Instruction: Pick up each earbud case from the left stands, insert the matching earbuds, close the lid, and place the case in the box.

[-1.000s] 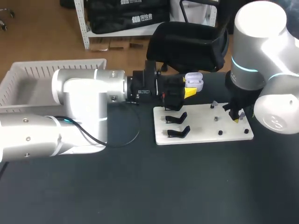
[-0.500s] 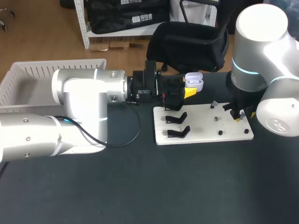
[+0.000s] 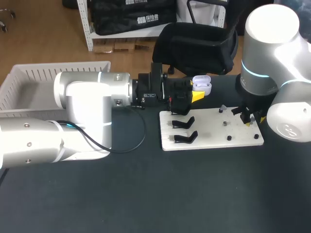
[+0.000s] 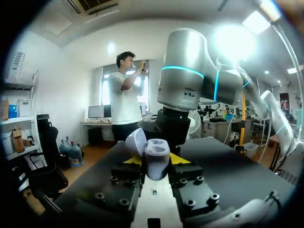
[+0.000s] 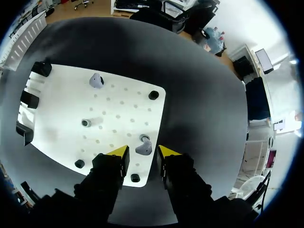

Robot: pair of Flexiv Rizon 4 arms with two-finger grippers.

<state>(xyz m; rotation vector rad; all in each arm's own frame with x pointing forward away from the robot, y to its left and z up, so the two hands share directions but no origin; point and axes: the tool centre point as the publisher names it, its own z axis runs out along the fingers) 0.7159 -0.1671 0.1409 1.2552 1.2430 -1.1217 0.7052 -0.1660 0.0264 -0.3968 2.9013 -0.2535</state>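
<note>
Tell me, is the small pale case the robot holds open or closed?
Open: the small pale earbud case has its lid tipped back from the body.

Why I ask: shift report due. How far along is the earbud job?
Done: one case is off its stand, lid open. In hand: left fingers grip it; right fingers hang open over an earbud on the board. Left: seating that and the other earbud, closing the lid, boxing.

Silver arms (image 3: 82,97), cyan rings (image 3: 255,71), yellow-tipped claws (image 5: 143,152)
</note>
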